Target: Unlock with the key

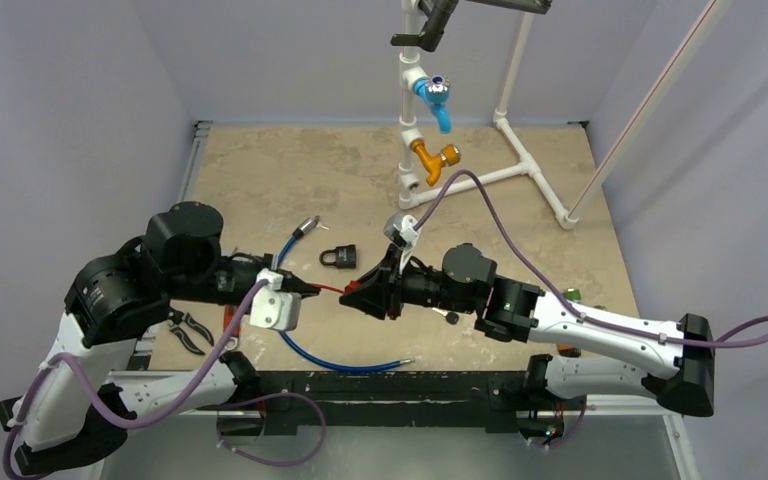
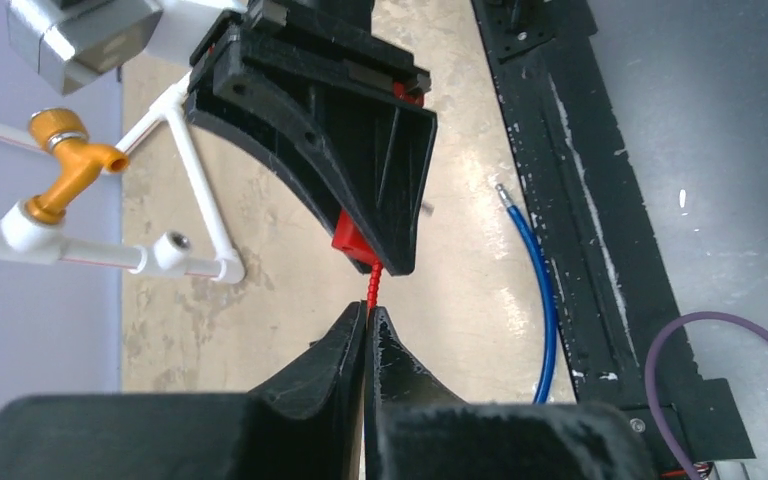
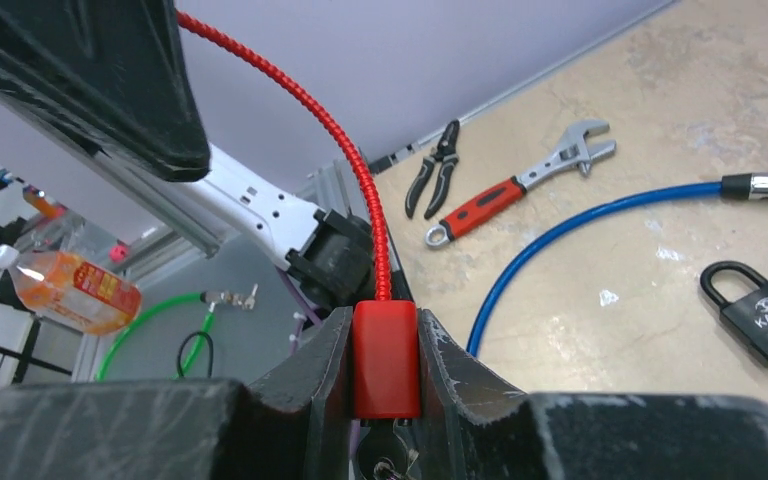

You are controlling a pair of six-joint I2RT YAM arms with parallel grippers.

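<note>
A red lock body is clamped between the pads of my right gripper, which is shut on it. A silvery key sticks out of the body's near end, deep between the jaws. The lock's red ribbed cable runs up to my left gripper, which is shut on the cable just short of the body. In the top view both grippers meet tip to tip above the table, left and right, with the cable between them.
A black padlock lies behind the grippers. A blue cable loops under them. Pliers and a red-handled wrench lie at the left edge. A white pipe frame with a blue tap and an orange tap stands at the back.
</note>
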